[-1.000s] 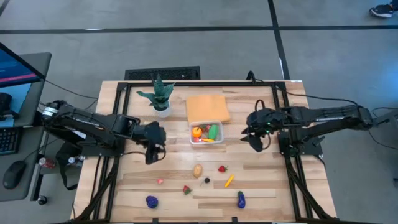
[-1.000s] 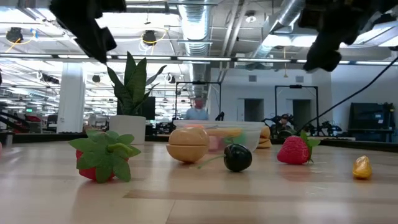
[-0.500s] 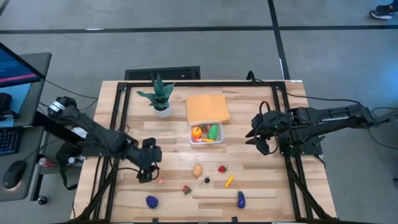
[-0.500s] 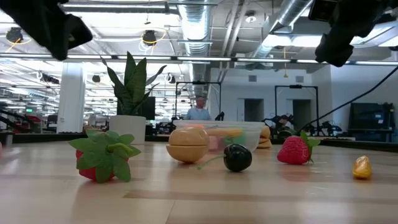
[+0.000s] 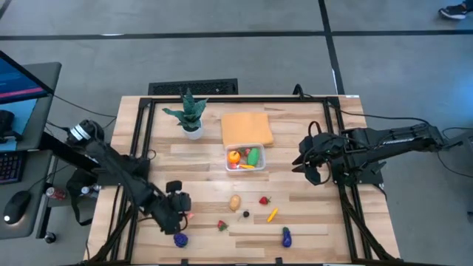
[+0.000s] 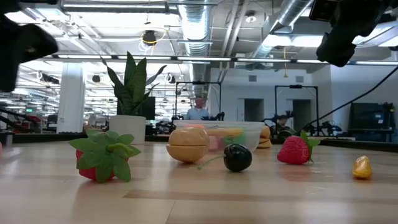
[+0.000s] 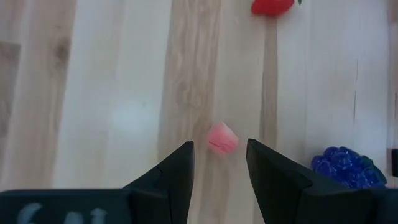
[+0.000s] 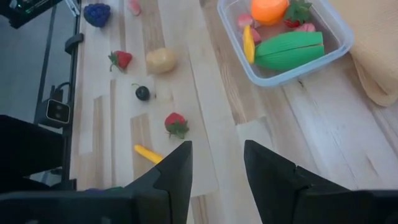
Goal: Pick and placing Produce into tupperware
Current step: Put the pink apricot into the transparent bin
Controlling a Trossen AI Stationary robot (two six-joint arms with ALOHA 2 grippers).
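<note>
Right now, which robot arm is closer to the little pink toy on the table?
The left. Its tool hovers just over the pink toy, open and empty. The right tool is far across the table, past the tupperware.

Grey concrete floor with dark seam lines. Desk beside the table, holding monitor, keyboard, mouse. Beyond the table: open hall, ceiling ducts, strip lights, person far off.

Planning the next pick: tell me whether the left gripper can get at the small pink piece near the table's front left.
Probably yes. The left gripper is open and hangs right over the pink piece, which lies alone on bare wood; the purple grapes and red strawberry sit well aside.
</note>
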